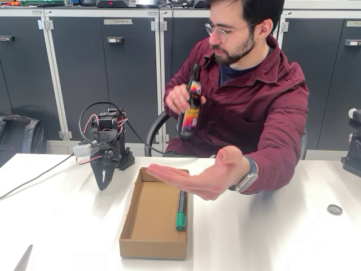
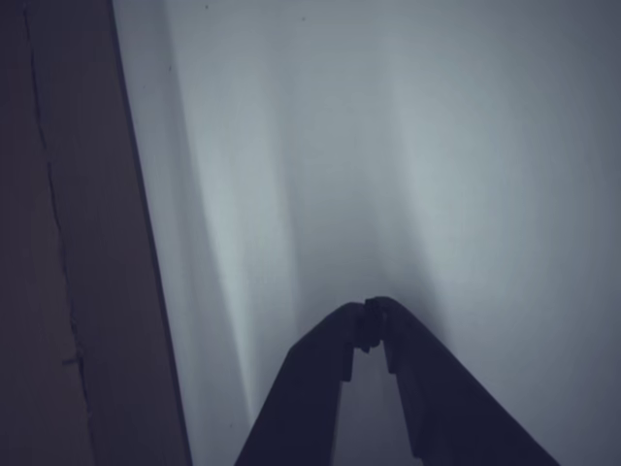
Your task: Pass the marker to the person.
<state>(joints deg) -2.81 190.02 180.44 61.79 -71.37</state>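
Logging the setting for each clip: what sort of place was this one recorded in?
Probably a lab or workshop room. A row of dark grey labelled cabinets lines the wall, the small wired robot arm sits on a plain white table, and a person sits on an office chair behind it.

Dark marker [image 1: 180, 210] with green cap, brown cardboard box [image 1: 152, 226], white counter [image 1: 271, 237], maroon shirt [image 1: 271, 107], dark bottle [image 1: 190, 107] with colourful label.
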